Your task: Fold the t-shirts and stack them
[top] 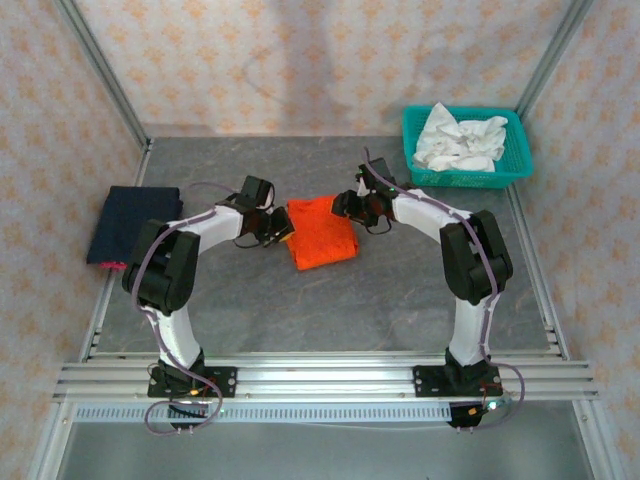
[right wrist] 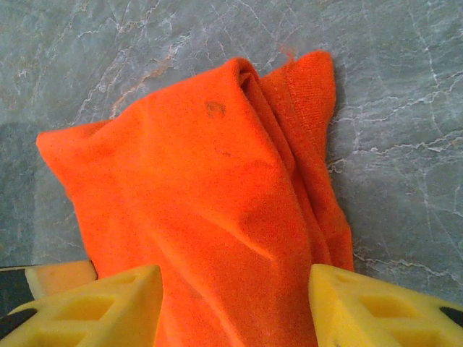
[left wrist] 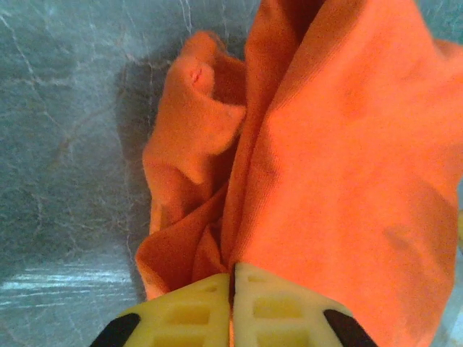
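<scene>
Top external view has the orange shirt (top: 322,232), folded into a small bundle, in the middle of the table (top: 300,310) between the two arms. The left gripper (top: 278,228) is at its left edge and the right gripper (top: 350,205) at its upper right corner.

From the left wrist, the left gripper (left wrist: 233,278) has its yellow fingers (left wrist: 188,314) pressed together, and a fold of the shirt (left wrist: 340,181) runs straight into the seam where they meet. From the right wrist, the right gripper (right wrist: 235,282) stands with its fingers (right wrist: 123,303) apart and the shirt (right wrist: 202,195) filling the gap between them. I cannot tell whether they press it.

The pinched spot is hidden behind the fingers, and both wrist views cut the cloth off at the frame. From above, the gripper bodies cover the shirt's edges.

A folded navy shirt (top: 133,222) lies well apart at the table's left edge. A teal basket (top: 465,180) holding white cloth (top: 460,140) sits at the far right corner. Bare table stretches in front of the orange shirt.
</scene>
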Action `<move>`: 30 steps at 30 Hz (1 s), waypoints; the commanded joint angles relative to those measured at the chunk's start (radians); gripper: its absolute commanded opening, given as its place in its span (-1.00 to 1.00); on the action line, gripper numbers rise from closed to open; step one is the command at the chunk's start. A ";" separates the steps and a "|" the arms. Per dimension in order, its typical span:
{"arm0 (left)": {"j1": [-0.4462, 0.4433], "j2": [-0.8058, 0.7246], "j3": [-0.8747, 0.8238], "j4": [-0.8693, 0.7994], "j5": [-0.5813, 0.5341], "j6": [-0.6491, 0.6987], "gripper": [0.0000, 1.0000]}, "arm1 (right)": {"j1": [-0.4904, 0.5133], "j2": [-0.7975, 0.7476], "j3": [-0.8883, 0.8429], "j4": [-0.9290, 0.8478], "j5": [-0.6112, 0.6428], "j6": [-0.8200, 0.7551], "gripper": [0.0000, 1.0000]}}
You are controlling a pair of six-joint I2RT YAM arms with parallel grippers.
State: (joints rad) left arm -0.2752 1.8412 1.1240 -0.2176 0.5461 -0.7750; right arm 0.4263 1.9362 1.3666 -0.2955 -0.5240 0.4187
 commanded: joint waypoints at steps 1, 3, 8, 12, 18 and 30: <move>-0.004 -0.004 -0.017 0.045 -0.030 -0.011 -0.90 | 0.000 -0.029 0.005 -0.033 -0.015 -0.007 0.09; -0.004 0.016 -0.025 0.082 -0.006 -0.027 -0.84 | 0.001 -0.020 0.006 -0.029 -0.019 -0.005 0.09; -0.004 0.062 -0.024 0.153 0.026 -0.068 -0.35 | 0.002 0.016 0.005 -0.037 -0.035 0.008 0.08; -0.005 0.093 -0.019 0.150 0.027 -0.064 -0.38 | 0.015 0.043 0.017 -0.064 -0.072 0.003 -0.32; -0.006 0.116 -0.004 0.144 0.046 -0.048 -0.80 | 0.049 0.029 0.006 -0.056 -0.082 -0.035 -0.89; -0.010 -0.016 0.066 -0.039 -0.075 0.037 0.06 | 0.048 -0.075 -0.053 -0.017 0.056 -0.050 -0.25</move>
State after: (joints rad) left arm -0.2836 1.8969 1.1473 -0.1482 0.5541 -0.7979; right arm 0.4812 1.9366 1.3319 -0.3393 -0.5316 0.3683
